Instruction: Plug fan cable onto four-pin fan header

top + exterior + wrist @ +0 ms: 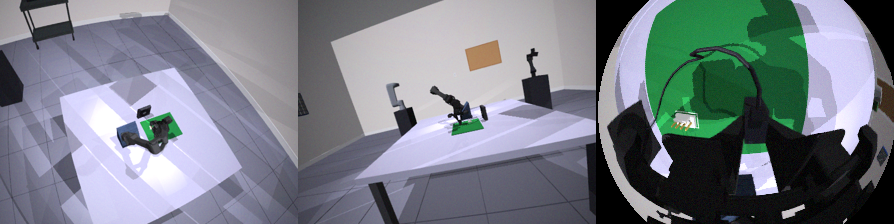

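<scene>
The green board (pixel 176 129) (pixel 475 127) (pixel 671 50) lies flat on the table. My gripper (pixel 460 123) (pixel 753 119) is low over the board and shut on the fan's plug, a small black block (pixel 756 116) between the fingertips. The black cable (pixel 718 49) leaves the plug's far end and arches left toward the fan (pixel 144 111) (pixel 484 112) (pixel 630 127). The white four-pin header (pixel 691 117) stands on the board left of the plug in the wrist view, its brass pins showing, nothing on it. The gap under the plug is hidden.
The fan stands upright beside the board. A blue block (pixel 127 129) (pixel 466 111) is at the arm's base, on the other side of the board's corner. The table edge (pixel 438 164) is well away from the board.
</scene>
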You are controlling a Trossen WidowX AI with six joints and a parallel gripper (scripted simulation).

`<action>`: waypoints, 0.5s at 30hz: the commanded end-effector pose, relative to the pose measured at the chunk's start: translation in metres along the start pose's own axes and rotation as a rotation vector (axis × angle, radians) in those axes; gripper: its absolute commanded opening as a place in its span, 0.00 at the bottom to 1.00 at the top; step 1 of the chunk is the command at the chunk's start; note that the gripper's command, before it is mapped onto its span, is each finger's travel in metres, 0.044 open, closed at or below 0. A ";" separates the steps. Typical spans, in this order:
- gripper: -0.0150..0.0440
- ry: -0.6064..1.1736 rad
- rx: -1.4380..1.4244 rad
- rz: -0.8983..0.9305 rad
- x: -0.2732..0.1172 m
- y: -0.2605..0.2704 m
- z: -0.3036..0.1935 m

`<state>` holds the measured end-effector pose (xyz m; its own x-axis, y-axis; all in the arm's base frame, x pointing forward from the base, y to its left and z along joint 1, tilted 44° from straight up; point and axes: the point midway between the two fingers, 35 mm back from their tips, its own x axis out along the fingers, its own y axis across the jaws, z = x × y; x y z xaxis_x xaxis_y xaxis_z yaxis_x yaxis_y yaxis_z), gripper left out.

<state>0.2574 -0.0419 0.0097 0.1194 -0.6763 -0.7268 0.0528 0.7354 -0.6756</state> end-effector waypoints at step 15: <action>0.25 0.005 -0.097 -0.002 -0.049 0.007 0.001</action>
<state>0.2523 -0.0085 0.0416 0.1141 -0.6819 -0.7225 0.0176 0.7285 -0.6848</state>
